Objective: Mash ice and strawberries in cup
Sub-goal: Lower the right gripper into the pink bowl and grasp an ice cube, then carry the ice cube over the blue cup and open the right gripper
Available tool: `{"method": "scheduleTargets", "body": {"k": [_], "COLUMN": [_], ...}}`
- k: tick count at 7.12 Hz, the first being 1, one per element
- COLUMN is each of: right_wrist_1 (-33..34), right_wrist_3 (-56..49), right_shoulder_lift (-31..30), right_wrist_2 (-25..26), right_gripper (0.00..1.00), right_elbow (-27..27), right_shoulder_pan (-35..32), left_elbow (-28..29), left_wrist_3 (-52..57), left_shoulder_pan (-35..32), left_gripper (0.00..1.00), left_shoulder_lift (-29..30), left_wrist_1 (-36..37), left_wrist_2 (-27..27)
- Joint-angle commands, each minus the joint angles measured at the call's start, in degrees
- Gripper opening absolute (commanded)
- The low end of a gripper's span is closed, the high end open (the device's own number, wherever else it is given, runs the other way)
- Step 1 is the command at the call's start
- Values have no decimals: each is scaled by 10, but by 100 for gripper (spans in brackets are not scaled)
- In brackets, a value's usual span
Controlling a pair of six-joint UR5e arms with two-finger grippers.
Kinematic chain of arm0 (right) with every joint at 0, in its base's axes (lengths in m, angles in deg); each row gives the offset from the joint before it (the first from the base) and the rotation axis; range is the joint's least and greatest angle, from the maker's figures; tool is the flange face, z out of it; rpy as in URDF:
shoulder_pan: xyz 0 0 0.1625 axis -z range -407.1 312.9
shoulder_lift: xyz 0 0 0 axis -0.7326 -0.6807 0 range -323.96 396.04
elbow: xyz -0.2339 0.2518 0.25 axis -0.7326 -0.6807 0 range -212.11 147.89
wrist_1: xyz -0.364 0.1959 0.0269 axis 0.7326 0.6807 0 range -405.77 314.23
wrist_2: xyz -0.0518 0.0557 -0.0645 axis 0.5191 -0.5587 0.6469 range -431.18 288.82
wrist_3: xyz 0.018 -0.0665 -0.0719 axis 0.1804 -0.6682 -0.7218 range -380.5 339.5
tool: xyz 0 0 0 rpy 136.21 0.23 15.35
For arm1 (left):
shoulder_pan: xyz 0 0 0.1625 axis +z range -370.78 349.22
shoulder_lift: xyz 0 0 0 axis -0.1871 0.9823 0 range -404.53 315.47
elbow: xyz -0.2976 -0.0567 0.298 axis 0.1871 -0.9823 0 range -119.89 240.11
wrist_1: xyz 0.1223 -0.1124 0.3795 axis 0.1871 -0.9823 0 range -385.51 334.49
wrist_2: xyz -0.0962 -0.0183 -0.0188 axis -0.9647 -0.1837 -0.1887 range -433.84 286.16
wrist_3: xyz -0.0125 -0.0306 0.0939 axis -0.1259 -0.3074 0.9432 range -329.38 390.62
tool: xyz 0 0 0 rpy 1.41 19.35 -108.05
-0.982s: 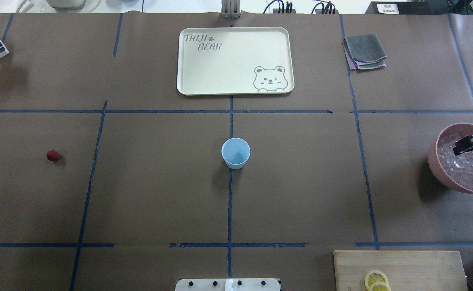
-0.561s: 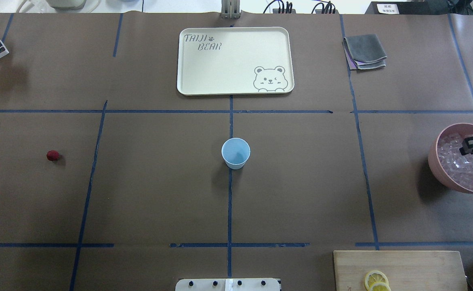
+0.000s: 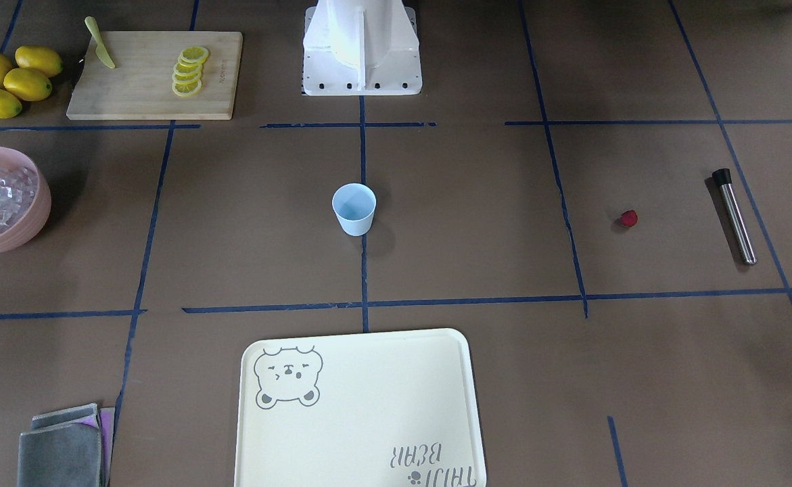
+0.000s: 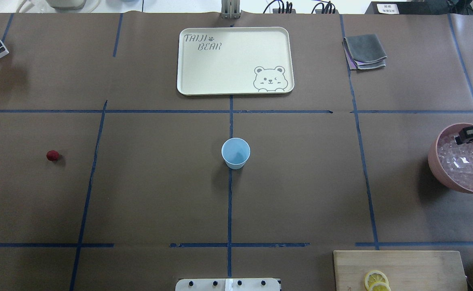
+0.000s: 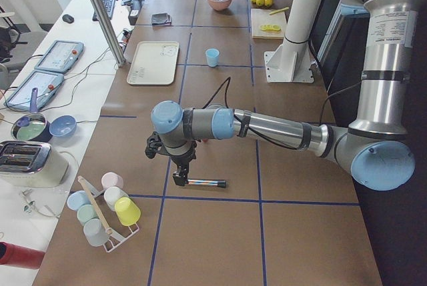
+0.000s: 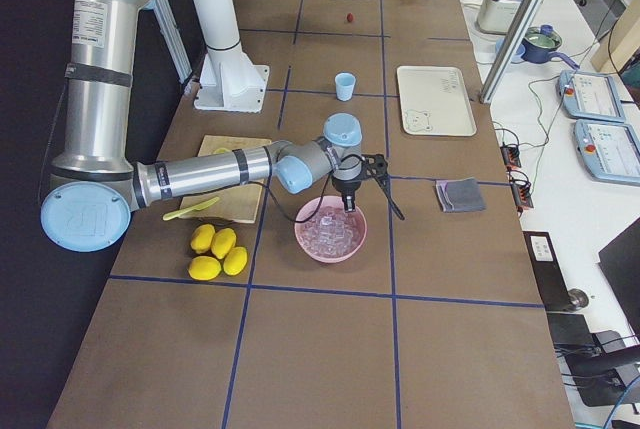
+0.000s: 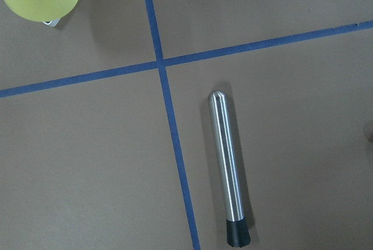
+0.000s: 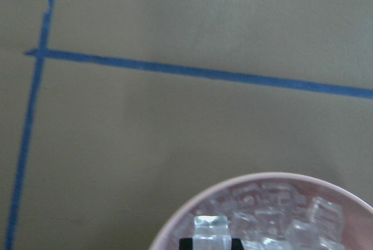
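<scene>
on the brown bench (image 4: 301,182) the right jaws, clenching one ice cube (image 8: 210,226), are lifting out of the pink bowl (image 4: 434,161), likely heading for the empty cup (image 4: 235,152) at centre; left jaws: empty, but whether open or closed, cannot tell.

Even overhead light, a soft shadow beside the cup (image 4: 235,152), right wrist view blurred.

Overhead and front views opposed, sharing cup (image 4: 235,152); wrist cameras close, downward
</scene>
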Motion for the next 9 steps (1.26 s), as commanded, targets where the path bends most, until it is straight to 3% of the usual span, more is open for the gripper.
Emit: {"method": "scheduleTargets", "body": {"k": [1, 2, 3, 4, 5, 6, 7, 9], "right_wrist_1": [1, 3, 3, 3, 21, 97, 158, 135], "right_wrist_3": [203, 283, 453, 552, 587, 636, 660, 656], "right_shoulder_lift": [70, 109, 168, 222, 273, 356, 418, 422], "right_wrist_2": [-5, -3, 5, 33, 103, 138, 142, 162], "right_gripper": [0, 0, 0, 0, 0, 1, 1, 2], "right_elbow": [41, 53, 50, 47, 37, 12, -26, -47], "right_shoulder_pan": [33, 77, 135, 190, 247, 281, 293, 328], "left_elbow": [0, 1, 6, 8, 9, 11, 11, 10], "left_wrist_3": [1, 1, 1, 1, 1, 1, 1, 1], "left_shoulder_pan": [0, 0, 0, 0, 1, 1, 1, 1], "left_gripper": [100, 100, 100, 100, 100, 100, 100, 100], "left_shoulder_lift": [0, 0, 0, 0, 0, 0, 0, 0], "left_wrist_1": [0, 0, 0, -1, -1, -1, -1, -1], "left_wrist_2": [0, 0, 0, 0, 0, 0, 0, 0]}}
